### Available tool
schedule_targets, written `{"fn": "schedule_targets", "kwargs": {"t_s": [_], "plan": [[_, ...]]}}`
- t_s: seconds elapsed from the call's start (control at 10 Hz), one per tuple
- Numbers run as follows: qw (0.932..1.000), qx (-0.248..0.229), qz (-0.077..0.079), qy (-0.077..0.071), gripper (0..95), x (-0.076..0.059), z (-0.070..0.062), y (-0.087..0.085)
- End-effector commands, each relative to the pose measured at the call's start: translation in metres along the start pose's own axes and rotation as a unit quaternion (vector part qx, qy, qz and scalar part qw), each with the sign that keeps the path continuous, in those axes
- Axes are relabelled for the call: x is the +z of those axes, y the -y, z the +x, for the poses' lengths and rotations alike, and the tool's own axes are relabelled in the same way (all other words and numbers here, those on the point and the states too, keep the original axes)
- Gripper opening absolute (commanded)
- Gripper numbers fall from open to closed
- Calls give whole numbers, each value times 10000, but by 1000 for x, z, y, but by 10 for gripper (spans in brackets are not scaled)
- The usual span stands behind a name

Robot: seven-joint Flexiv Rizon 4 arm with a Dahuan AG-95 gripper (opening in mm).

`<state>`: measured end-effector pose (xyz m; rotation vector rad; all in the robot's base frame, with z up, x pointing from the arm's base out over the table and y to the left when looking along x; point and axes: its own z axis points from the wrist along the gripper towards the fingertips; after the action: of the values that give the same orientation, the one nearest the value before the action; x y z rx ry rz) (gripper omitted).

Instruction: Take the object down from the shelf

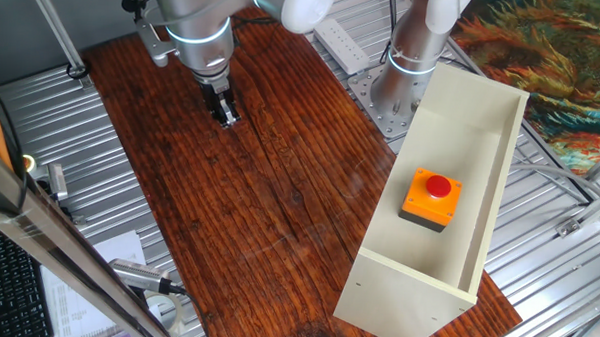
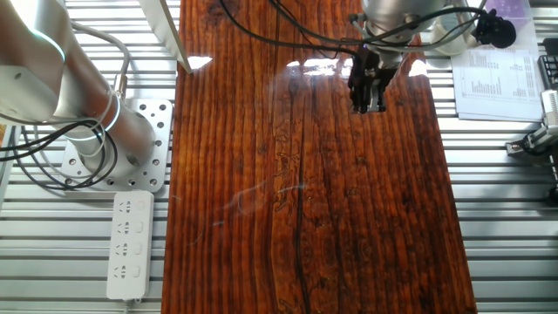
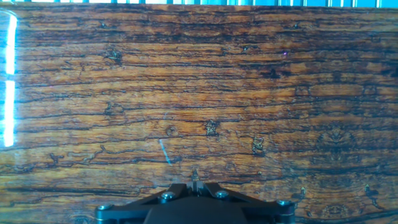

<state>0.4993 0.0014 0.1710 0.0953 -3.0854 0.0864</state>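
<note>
The small orange box with a red push-button (image 1: pixel 431 198) sits inside the long cream open-faced shelf (image 1: pixel 501 136), which lies on the right side of the wooden table. My gripper (image 1: pixel 225 114) hangs over the far left part of the table, well away from the shelf, with its fingers together and nothing between them. It also shows in the other fixed view (image 2: pixel 367 98). In the hand view the fingertips (image 3: pixel 195 180) meet at the bottom edge over bare wood. The box and shelf are out of view there.
The dark wooden tabletop (image 1: pixel 269 207) lies on a metal slatted bench. The arm's base (image 1: pixel 408 77) stands behind the shelf. A white power strip (image 2: pixel 129 244) lies beside the table. Papers (image 2: pixel 497 83) and cables lie off the table edge.
</note>
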Motion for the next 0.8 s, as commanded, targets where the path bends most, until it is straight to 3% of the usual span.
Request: {"fn": "schedule_targets", "kwargs": {"t_s": [0.1,0.3,0.5,0.8], "plan": [[10000,-17,-14,13,0,-2,-1,-5],[10000,-64,-13,5,0,-8,-4,-14],[9999,-119,-12,-5,0,-10,-6,-34],[9997,-217,-44,41,0,-13,-3,-40]]}}
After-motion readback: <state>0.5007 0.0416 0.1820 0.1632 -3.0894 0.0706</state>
